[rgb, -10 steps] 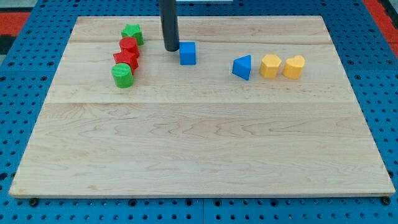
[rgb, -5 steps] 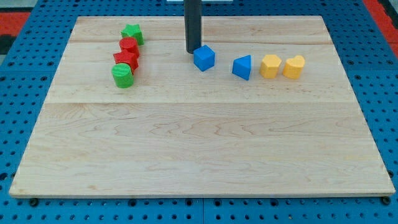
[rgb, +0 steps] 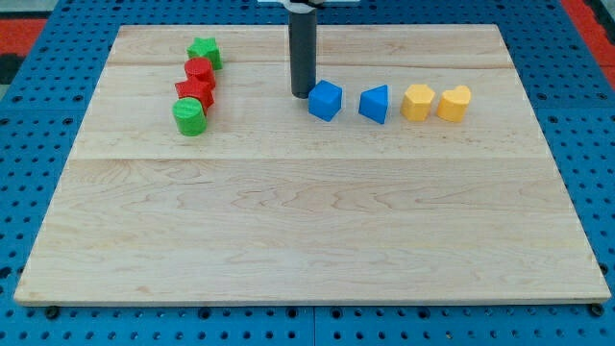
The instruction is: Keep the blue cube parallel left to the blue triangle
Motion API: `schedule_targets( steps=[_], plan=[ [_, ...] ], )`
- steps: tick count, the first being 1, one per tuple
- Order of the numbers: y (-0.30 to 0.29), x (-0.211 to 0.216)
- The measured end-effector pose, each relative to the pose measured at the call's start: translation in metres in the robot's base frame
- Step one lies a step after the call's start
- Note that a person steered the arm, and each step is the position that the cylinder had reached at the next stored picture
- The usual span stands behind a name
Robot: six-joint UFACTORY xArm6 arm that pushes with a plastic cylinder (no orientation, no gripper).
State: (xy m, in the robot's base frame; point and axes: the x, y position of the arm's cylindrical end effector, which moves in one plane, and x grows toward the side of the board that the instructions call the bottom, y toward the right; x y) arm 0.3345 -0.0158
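Observation:
The blue cube [rgb: 326,100] lies on the wooden board just left of the blue triangle [rgb: 375,104], a small gap between them, both at about the same height in the view. My tip [rgb: 303,94] stands at the cube's upper left edge, touching or almost touching it. The dark rod rises from the tip to the view's top.
A yellow block [rgb: 417,101] and a second yellow block [rgb: 455,102] sit right of the triangle in the same row. At the upper left stand a green star [rgb: 204,51], a red cylinder [rgb: 199,71], a red star [rgb: 195,93] and a green cylinder [rgb: 190,117].
My tip has moved right and a little down, pushing the blue cube rightward toward the blue triangle. The cube has turned somewhat. The other blocks have not moved.

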Motion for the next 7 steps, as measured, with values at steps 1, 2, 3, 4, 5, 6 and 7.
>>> schedule_targets(
  steps=[1, 2, 3, 4, 5, 6, 7],
  plan=[
    [-0.020, 0.023],
    [-0.019, 0.058],
    [-0.021, 0.091],
    [-0.026, 0.104],
    [-0.042, 0.086],
    [-0.057, 0.048],
    [-0.055, 0.008]
  ],
)
